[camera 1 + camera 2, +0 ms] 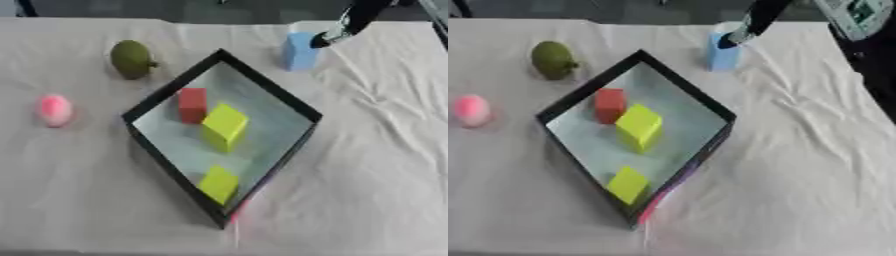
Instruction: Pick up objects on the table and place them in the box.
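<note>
Pale blue against wrinkled white cloth, an upright blue block (299, 51) stands in the upper right of the frame, just beyond the far corner of the black-rimmed box (273, 93). The robot's right hand (337, 33) reaches in from the upper right corner, its dark tip at the block's top right edge; whether it touches, and whether its fingers are spread or curled, cannot be told. The left hand shows in neither view.

Inside the box lie a red block (192, 105) and two yellow blocks, one near the centre (225, 126) and one toward the near corner (219, 184). Outside it, a green pear-like fruit (132, 59) sits at upper left and a pink rounded object (54, 110) at the left edge, both well apart from the hand.

The step in hand appears to be the approach to the blue block. Next, the hand would likely need to close round it, lift it clear of the rim and carry it toward the box's open floor.
</note>
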